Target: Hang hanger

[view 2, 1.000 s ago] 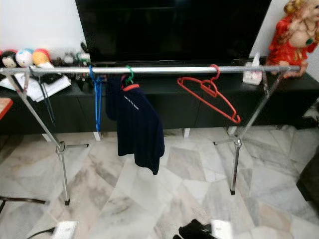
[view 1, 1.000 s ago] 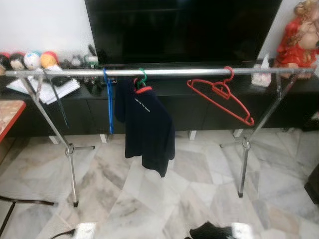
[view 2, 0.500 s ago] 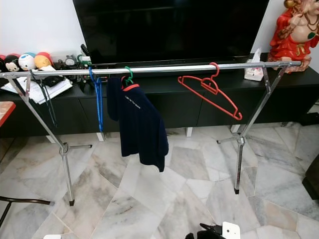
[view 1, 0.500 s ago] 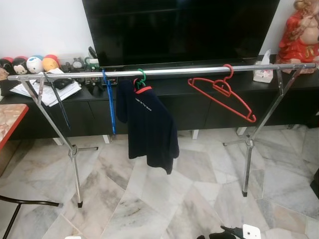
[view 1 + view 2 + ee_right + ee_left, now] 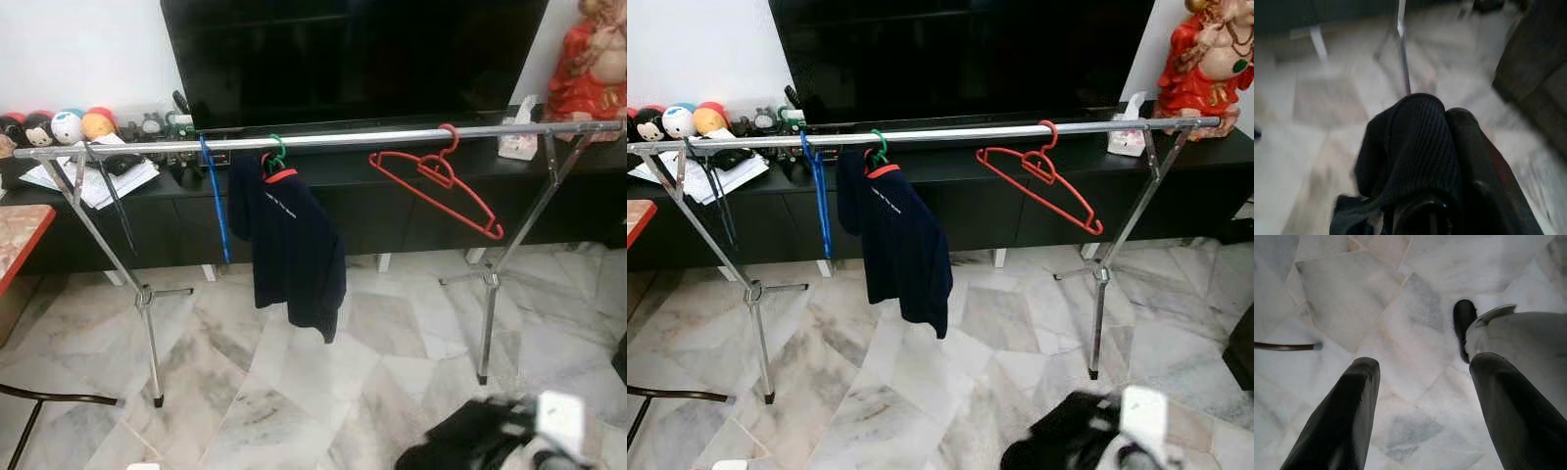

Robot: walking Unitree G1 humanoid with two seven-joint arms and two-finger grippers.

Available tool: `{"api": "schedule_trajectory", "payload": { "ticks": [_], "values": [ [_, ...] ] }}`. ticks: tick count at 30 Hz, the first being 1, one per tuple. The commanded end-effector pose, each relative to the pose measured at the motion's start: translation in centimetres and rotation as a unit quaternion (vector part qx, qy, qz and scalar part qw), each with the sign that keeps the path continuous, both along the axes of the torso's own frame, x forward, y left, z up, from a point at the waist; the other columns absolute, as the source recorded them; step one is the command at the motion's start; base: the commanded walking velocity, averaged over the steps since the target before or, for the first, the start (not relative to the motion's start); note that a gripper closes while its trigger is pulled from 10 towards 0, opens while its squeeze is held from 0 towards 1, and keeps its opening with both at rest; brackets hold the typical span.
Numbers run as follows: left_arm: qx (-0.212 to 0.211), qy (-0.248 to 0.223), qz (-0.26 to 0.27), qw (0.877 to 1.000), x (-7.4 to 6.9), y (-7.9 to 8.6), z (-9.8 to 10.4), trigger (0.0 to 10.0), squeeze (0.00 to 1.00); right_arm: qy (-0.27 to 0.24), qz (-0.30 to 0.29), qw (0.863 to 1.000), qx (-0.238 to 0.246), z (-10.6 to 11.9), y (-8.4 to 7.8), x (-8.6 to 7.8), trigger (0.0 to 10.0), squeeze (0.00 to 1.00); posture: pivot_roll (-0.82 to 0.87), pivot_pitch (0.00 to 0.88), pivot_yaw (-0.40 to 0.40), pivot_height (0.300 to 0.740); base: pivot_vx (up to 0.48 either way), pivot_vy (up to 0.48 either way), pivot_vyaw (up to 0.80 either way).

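Left pincer [image 5: 1420, 416], 2 long black fingers [image 5: 1337, 421], silver-grey casing

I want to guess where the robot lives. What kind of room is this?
Probably a living room at home: a big dark TV sits on a low black cabinet, small toy figures line its top, and a metal clothes rack stands on the marble floor.

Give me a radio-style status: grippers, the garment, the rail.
Right gripper low, shut on black garment. Left gripper open, idle over floor. Rail carries red hanger, navy shirt, blue hanger; gap between shirt and red hanger.

red hanger [image 5: 437, 182], hooked on rail [image 5: 353, 138], tilted
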State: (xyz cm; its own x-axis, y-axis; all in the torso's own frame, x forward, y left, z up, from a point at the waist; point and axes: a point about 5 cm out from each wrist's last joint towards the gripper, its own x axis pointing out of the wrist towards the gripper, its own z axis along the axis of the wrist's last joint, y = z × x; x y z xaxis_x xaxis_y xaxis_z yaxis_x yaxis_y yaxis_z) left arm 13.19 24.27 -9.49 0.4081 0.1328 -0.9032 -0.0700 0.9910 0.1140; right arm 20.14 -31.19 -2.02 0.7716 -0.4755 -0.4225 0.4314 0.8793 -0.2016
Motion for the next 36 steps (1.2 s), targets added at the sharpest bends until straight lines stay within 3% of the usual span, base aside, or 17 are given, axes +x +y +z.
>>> {"api": "schedule_trajectory", "payload": {
  "ticks": [1,8,13,15,18,19,20,22,23,24,25,28,29,31,32,35,36],
  "values": [
    [0.006,0.003,-0.001,1.000,-0.1,0.1,0.0,10.0,0.00,-0.025,-0.002,1.000,-0.006,0.5,0.1,0.5,10.0,0.00,-0.17,0.000,0.027,0.740,0.000,0.000,0.00],
    [0.013,-0.010,0.001,1.000,0.6,0.4,0.3,10.0,0.00,-0.098,0.012,0.995,-0.020,2.0,0.9,1.8,10.0,0.00,-0.17,0.000,0.031,0.740,0.000,0.000,0.00],
    [0.030,-0.058,0.026,0.998,1.5,1.7,1.1,10.0,0.00,-0.140,0.028,0.990,-0.013,2.3,2.4,1.6,10.0,0.00,-0.18,0.000,0.030,0.740,0.000,0.000,0.00],
    [0.047,-0.099,0.042,0.993,2.4,3.1,2.1,10.0,0.00,-0.166,0.042,0.985,-0.005,2.6,3.4,1.1,10.0,0.00,-0.19,0.000,0.036,0.740,0.000,0.000,0.00],
    [0.053,-0.117,0.048,0.991,2.7,3.7,2.5,10.0,0.00,-0.174,0.045,0.984,-0.004,2.6,3.6,0.7,10.0,0.00,-0.20,0.000,0.040,0.740,0.000,0.000,0.00],
    [0.059,-0.166,0.068,0.982,4.3,4.8,3.8,10.0,0.00,-0.171,0.042,0.984,-0.006,2.5,3.6,0.3,10.0,0.00,-0.20,0.000,0.038,0.740,0.000,0.000,0.00],
    [0.060,-0.183,0.074,0.979,4.8,5.0,4.3,10.0,0.00,-0.170,0.041,0.985,-0.006,2.5,3.6,0.2,10.0,0.00,-0.20,0.000,0.038,0.740,0.000,0.000,0.00],
    [0.065,-0.223,0.079,0.970,6.7,5.2,5.4,10.0,0.00,-0.171,0.042,0.984,-0.006,2.7,3.6,0.2,10.0,0.00,-0.19,0.000,0.034,0.740,0.000,0.000,0.00],
    [0.056,-0.273,0.079,0.957,8.8,5.3,7.0,10.0,0.00,-0.177,0.051,0.983,-0.010,3.1,3.8,0.5,10.0,0.00,-0.18,0.000,0.027,0.740,0.000,0.000,0.00],
    [0.053,-0.292,0.075,0.952,9.6,5.3,7.6,10.0,0.00,-0.180,0.055,0.982,-0.011,3.3,3.9,0.6,10.0,0.00,-0.18,0.000,0.027,0.740,0.000,0.000,0.00],
    [0.047,-0.341,0.050,0.938,11.5,4.9,9.2,10.0,0.00,-0.189,0.064,0.980,-0.011,3.8,4.3,1.0,10.0,0.00,-0.17,0.000,0.025,0.740,0.000,0.000,0.00],
    [0.034,-0.442,-0.007,0.896,14.9,2.9,12.8,10.0,0.00,-0.212,0.091,0.973,-0.008,5.0,5.2,1.9,10.0,0.00,-0.14,0.000,0.012,0.740,0.000,0.000,0.00],
    [0.025,-0.504,-0.051,0.862,16.2,0.3,15.4,10.0,0.00,-0.227,0.113,0.967,-0.009,5.9,6.1,2.4,10.0,0.00,-0.13,0.000,0.006,0.740,0.000,0.000,0.00],
    [0.017,-0.543,-0.082,0.835,16.0,-2.7,17.3,10.0,0.00,-0.239,0.127,0.963,-0.010,6.5,6.9,2.7,10.0,0.00,-0.12,0.000,0.004,0.740,0.000,0.000,0.00],
    [0.013,-0.553,-0.087,0.828,15.8,-3.5,17.8,10.0,0.00,-0.241,0.131,0.962,-0.011,6.7,7.1,2.7,10.0,0.00,-0.12,0.000,0.004,0.740,0.000,0.000,0.00],
    [0.004,-0.566,-0.114,0.816,13.8,-6.1,17.9,10.0,0.00,-0.239,0.162,0.957,-0.019,7.3,8.3,2.6,10.0,0.00,-0.12,0.000,0.001,0.740,0.000,0.000,0.00],
    [0.004,-0.566,-0.114,0.816,13.8,-6.1,17.9,10.0,0.00,-0.239,0.162,0.957,-0.019,7.3,8.3,2.6,10.0,0.00,-0.12,0.000,0.001,0.740,0.000,0.000,0.00]
  ]
}}
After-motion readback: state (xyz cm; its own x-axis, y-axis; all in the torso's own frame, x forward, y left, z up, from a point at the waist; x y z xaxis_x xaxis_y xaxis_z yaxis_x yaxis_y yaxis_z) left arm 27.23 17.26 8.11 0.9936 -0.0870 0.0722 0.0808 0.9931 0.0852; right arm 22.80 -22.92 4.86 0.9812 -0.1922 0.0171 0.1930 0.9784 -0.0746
